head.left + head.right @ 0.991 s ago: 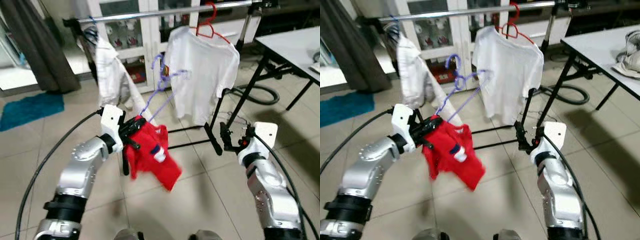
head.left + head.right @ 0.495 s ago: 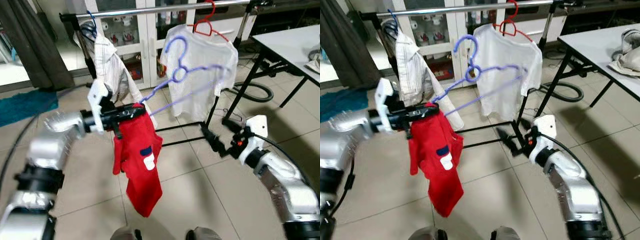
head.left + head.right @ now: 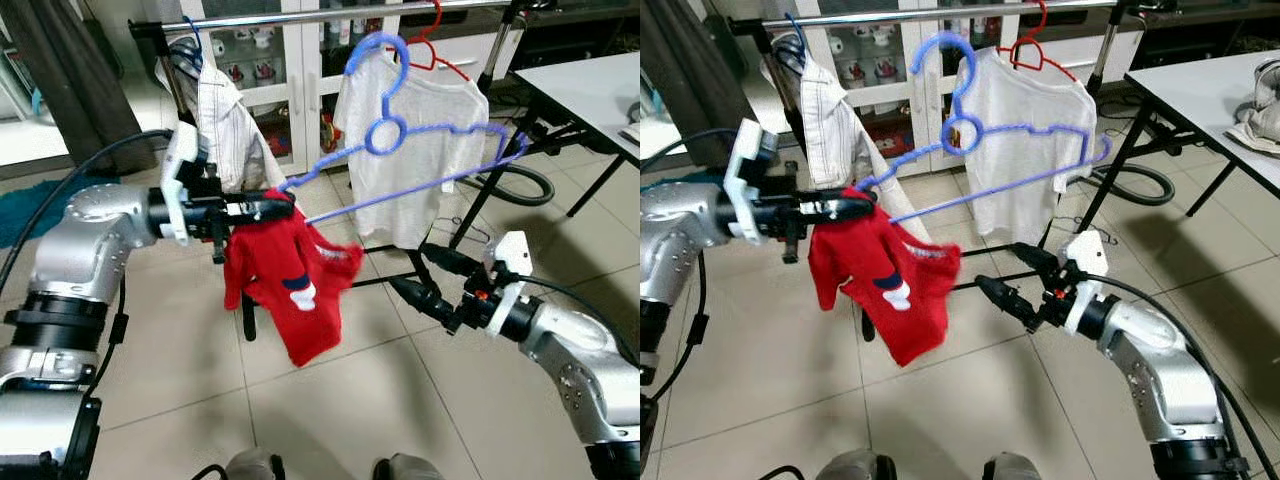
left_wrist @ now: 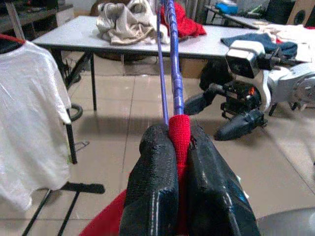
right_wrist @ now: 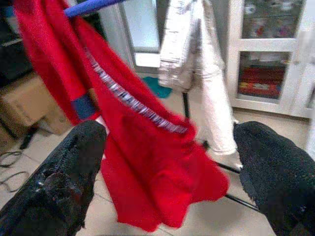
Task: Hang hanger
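The hanger (image 3: 400,150), blue-violet plastic, hangs in the air before the rack, its hook (image 3: 380,48) at about 12 o'clock in the head views, just below the rail (image 3: 330,14) but not yet over it. Its near end, wrapped in the red shirt (image 3: 285,280), is clamped between the fingers of the left gripper (image 3: 262,208), which reaches out level from 9 o'clock; the wrist view shows the two fingers (image 4: 152,196) shut tight on the red-covered bar. The shirt sags from that end only and seems bunched rather than spread along the hanger.

To do this step well, I judge the left arm should lift until the hook is above the rail, aim for the bare stretch between the striped shirt (image 3: 225,120) at 11 o'clock and the white shirt (image 3: 415,140) on its red hanger (image 3: 435,50) at 1 o'clock, then lower before letting go. Held at one end, the hanger may twist, so keep the hook's opening turned toward the rail.

The right gripper (image 3: 425,280), at 4 o'clock, has its fingers spread wide and holds nothing; it could steady the free end.

The red shirt has a blue-and-white patch (image 3: 298,292); no writing on it can be read. At 2 o'clock stands a worktop (image 3: 590,85).
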